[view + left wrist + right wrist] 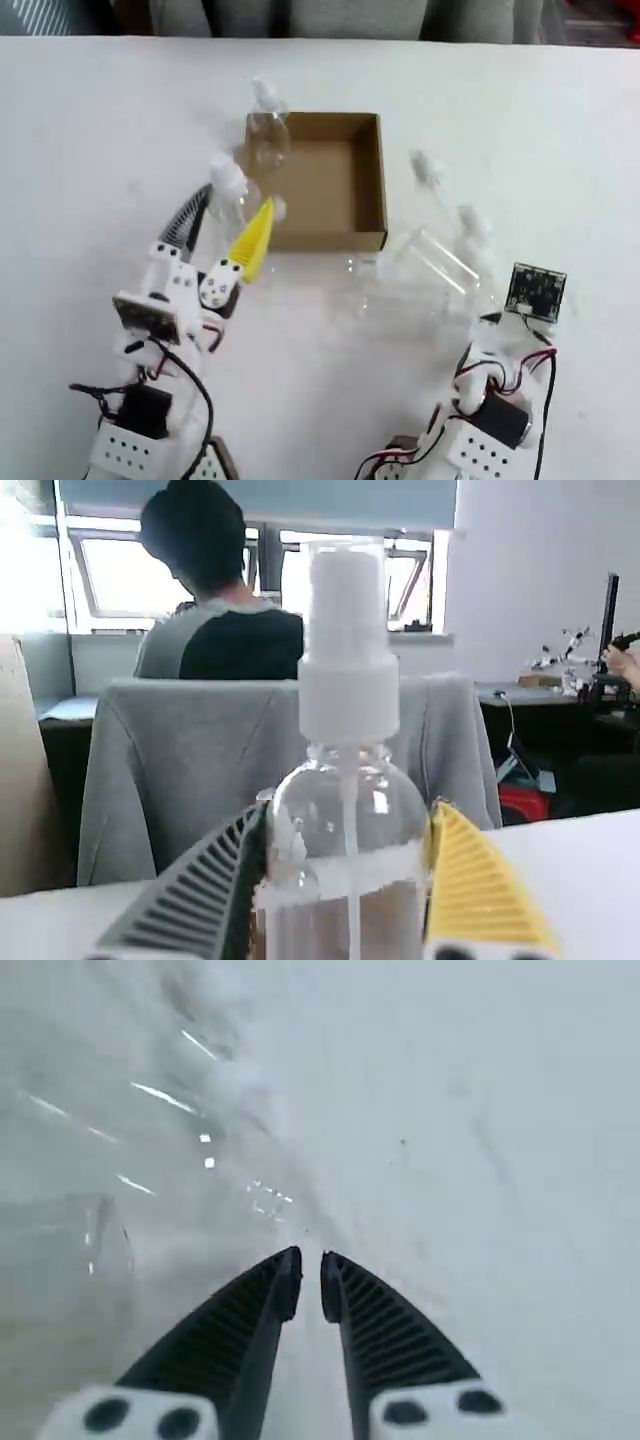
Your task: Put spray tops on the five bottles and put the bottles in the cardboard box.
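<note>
White worktop (520, 90) runs under both arms, and beyond its far edge we see a grey chair back (180, 770)

Near the middle sits the open cardboard box (380, 180). The left jaws, one black and one yellow, are clamped on the body of a clear bottle (236, 200) (345, 830), one on each side. We see it upright with a white spray top (348, 660) already on it. It is held just beside the box's left wall, outside the box, towards the near corner.

A second bottle (268, 135), also capped with a spray top, stands at the box's far left corner. As far as we can tell it is inside.

To the right of the box, more clear bottles (440, 255) lie on their sides on the worktop, close together, with two loose spray tops near them. Their outlines run together and we cannot count them with confidence.

The right jaws are all but closed, with a thin gap between the black tips and nothing in it. They hang low over the worktop, with a clear bottle (70, 1250) lying just beside them
</note>
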Robot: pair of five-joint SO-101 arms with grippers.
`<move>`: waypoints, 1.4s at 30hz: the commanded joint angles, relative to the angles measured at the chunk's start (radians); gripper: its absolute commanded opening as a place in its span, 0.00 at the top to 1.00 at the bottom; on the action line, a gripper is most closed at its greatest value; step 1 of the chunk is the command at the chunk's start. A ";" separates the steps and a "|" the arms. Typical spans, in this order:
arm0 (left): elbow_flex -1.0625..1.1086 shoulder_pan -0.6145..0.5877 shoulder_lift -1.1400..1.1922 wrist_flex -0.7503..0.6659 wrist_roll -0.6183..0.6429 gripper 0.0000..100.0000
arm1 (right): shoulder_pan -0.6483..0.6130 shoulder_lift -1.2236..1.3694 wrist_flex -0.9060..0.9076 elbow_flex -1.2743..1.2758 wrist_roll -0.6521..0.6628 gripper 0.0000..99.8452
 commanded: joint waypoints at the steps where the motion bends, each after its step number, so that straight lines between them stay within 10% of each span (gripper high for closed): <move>1: -0.034 0.001 -0.002 -0.087 -0.011 0.98 | 0.016 -0.015 0.021 0.008 0.034 0.98; 22: -0.583 0.021 0.634 -0.008 -0.009 0.98 | 0.004 -0.015 0.022 0.008 0.035 0.98; 42: -0.592 0.012 1.210 -0.500 -0.009 0.98 | 0.007 -0.015 0.024 0.008 0.035 0.98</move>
